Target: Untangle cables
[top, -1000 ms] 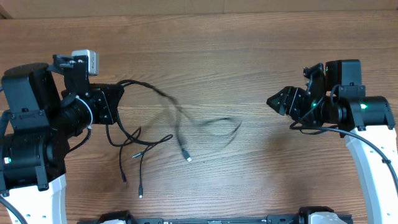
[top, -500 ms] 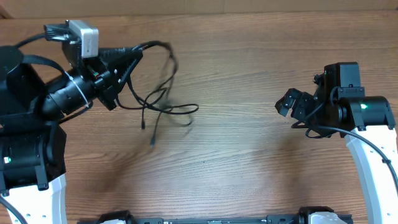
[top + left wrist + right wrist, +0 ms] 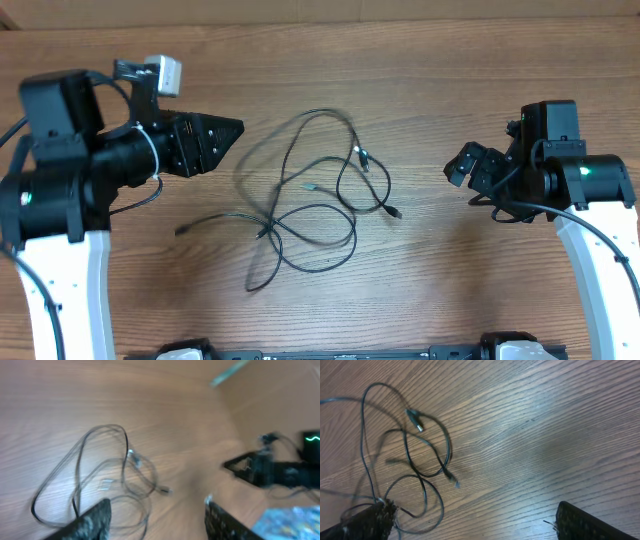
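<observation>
Cables lay slack in tangled loops mid-surface, between arms, touching neither. Tangle's long axis ran roughly front-left to back-right. Plug end pointed rightward. Right pincer well apart from loops, spread wide, empty. Left pincer nearer, just back-left of loops, partly open, empty. No readable brand, label or writing.

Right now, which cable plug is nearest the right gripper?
The rightmost plug, sticking out of the cables toward the right gripper; every other plug lies further left.
</observation>
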Controlling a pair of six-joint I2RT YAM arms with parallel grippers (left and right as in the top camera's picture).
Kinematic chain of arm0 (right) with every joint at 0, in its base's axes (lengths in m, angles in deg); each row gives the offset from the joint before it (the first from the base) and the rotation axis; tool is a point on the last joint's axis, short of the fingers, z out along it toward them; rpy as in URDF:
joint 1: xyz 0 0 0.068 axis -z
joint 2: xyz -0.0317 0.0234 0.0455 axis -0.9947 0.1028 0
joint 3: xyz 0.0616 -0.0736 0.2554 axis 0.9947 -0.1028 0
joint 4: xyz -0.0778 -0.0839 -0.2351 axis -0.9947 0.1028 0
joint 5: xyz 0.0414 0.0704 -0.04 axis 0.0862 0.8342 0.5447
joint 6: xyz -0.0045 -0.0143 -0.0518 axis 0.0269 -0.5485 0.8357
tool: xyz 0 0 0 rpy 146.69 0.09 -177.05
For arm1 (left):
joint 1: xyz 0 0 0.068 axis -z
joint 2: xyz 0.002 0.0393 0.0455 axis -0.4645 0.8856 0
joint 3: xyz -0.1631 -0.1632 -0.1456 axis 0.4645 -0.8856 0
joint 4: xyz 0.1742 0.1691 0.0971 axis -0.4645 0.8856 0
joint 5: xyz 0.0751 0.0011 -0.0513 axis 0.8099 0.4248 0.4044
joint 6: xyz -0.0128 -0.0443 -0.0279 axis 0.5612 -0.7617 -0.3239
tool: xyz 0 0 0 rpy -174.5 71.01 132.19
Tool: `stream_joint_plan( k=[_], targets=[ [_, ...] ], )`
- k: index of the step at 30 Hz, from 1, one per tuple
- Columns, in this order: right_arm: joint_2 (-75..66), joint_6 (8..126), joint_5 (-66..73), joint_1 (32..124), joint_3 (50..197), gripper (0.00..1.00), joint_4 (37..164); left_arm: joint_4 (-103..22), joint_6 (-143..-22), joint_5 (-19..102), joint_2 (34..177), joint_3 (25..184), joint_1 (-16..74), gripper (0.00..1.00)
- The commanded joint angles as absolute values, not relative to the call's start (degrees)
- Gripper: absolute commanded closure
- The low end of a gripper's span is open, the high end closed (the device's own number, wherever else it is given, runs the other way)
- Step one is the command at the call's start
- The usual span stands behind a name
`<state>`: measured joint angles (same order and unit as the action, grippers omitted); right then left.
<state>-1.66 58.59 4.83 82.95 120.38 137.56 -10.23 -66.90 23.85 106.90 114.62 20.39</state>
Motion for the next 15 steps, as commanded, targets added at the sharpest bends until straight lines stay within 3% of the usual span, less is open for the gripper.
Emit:
stream_joint_plan(
  k=[1,6,15],
  targets=[
    [-1.6,58.4,4.1,83.1,120.1,0.00,137.4,-6.9,-64.1,33.9,108.2,115.1,19.9,0.37],
    [-1.6,59.1,4.8,83.0,120.1,0.00,137.7,-3.7,-64.6,45.7,108.0,115.1,19.8,0.31],
    [-1.6,66.5,18.9,80.4,120.1,0.00,133.1,-0.2,-68.3,60.6,107.4,115.1,19.4,0.31]
  ],
)
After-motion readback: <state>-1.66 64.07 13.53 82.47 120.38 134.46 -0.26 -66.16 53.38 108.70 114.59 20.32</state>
